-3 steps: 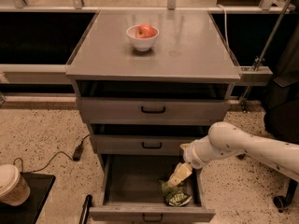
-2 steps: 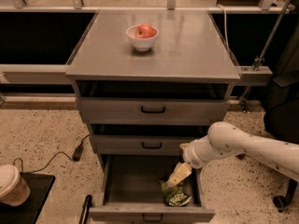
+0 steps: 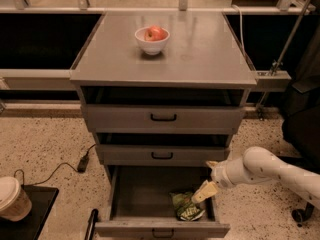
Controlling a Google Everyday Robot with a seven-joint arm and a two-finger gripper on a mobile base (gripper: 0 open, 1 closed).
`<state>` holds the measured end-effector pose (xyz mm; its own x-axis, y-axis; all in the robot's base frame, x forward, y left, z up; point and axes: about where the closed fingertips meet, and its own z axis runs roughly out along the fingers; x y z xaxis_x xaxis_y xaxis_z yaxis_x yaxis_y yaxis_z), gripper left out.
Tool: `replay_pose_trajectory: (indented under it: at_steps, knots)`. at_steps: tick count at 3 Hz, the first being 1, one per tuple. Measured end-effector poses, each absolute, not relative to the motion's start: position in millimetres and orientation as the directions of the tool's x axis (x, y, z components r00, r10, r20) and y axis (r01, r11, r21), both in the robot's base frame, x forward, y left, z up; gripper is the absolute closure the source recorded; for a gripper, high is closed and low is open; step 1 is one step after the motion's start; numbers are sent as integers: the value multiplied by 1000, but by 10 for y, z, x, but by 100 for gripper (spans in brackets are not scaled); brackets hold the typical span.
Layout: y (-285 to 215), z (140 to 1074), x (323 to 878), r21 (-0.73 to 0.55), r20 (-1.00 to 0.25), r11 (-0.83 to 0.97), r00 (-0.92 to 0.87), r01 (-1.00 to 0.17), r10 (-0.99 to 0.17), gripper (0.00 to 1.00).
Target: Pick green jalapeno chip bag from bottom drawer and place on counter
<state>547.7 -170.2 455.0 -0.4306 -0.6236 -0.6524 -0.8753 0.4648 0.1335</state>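
Note:
The green jalapeno chip bag (image 3: 187, 207) lies crumpled on the floor of the open bottom drawer (image 3: 160, 229), at its front right. My gripper (image 3: 207, 179) hangs over the drawer's right side, just above and right of the bag. It is open and one pale finger (image 3: 204, 192) points down at the bag's upper right edge; I cannot tell if it touches. The bag is not held. My white arm (image 3: 270, 170) reaches in from the right. The counter (image 3: 205, 49) is the cabinet's grey top.
A white bowl with a red apple (image 3: 152, 38) stands on the counter's back middle. The two upper drawers (image 3: 163, 118) are shut. A paper cup (image 3: 12, 199) sits on a black tray at lower left. A cable and plug (image 3: 82, 163) lie on the floor to the left.
My arm and gripper have shifted to the right and slightly down, so more of the bag shows. The bag stays in the drawer.

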Motion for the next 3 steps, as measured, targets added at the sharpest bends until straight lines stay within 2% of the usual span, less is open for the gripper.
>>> replay_pose_trajectory:
  at_steps: [1, 2, 3]
  knots:
    - [-1738, 3968, 5601, 216, -684, 408, -435, -887, -585, 0]
    - [-1503, 3622, 5619, 296, -688, 335, -443, -894, -574, 0]
    - [-1504, 3620, 5620, 296, -688, 336, -444, -894, -574, 0]
